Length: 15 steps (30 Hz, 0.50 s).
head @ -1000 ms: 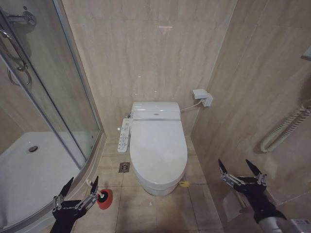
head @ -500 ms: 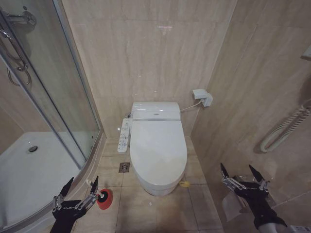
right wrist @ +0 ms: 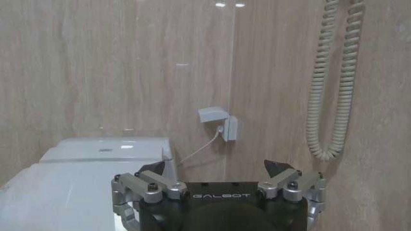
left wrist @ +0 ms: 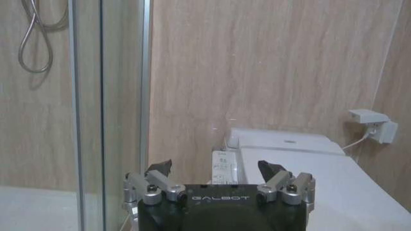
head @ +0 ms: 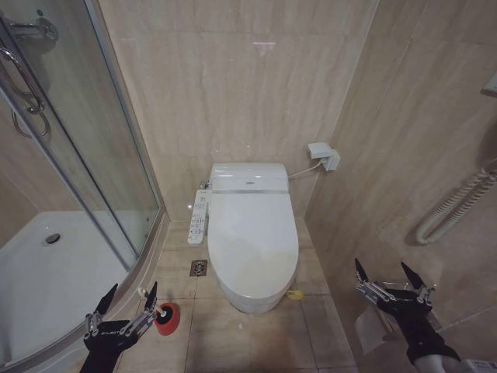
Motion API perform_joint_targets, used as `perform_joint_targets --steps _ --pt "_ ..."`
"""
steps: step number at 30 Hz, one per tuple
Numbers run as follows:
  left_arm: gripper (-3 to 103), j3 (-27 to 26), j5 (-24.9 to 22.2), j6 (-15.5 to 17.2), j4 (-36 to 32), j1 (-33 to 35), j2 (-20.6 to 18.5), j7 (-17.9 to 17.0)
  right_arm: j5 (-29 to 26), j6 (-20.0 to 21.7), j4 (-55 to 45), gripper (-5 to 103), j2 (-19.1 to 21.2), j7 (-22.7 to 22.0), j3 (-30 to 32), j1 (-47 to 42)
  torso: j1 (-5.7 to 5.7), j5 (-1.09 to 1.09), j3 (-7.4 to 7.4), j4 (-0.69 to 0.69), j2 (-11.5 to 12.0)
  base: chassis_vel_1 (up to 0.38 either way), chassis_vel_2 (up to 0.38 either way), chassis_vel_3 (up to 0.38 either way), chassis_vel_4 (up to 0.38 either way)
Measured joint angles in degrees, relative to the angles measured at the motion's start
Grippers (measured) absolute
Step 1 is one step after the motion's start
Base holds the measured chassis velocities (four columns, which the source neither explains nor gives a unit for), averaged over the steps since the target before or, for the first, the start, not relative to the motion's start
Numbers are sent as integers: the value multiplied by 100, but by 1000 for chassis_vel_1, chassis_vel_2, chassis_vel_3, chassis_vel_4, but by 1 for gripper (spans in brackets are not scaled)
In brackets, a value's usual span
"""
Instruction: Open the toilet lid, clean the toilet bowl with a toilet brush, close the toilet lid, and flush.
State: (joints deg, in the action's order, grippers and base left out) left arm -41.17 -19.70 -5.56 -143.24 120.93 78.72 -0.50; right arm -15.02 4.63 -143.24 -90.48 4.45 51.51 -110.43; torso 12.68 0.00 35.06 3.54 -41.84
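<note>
The toilet lid [head: 253,237] lies shut over the toilet bowl [head: 250,299] at the centre of the head view, button panel [head: 199,217] along its left side. Lower left, the left pincer [head: 129,298] hangs spread wide and empty, and just beside its right fingertip the toilet brush [head: 149,300] stands in its red holder cup [head: 167,318] on the floor. Lower right, the right pincer [head: 384,273] also hangs open and empty, close to the tiled wall, well apart from the toilet.
</note>
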Motion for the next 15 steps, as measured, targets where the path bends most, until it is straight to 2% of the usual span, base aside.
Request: perform_joint_targets --steps 15 --pt "91 0 0 0 0 0 0 0 57 -44 0 100 177 -346 -441 -112 0 0 0 -1 0 0 0 0 0"
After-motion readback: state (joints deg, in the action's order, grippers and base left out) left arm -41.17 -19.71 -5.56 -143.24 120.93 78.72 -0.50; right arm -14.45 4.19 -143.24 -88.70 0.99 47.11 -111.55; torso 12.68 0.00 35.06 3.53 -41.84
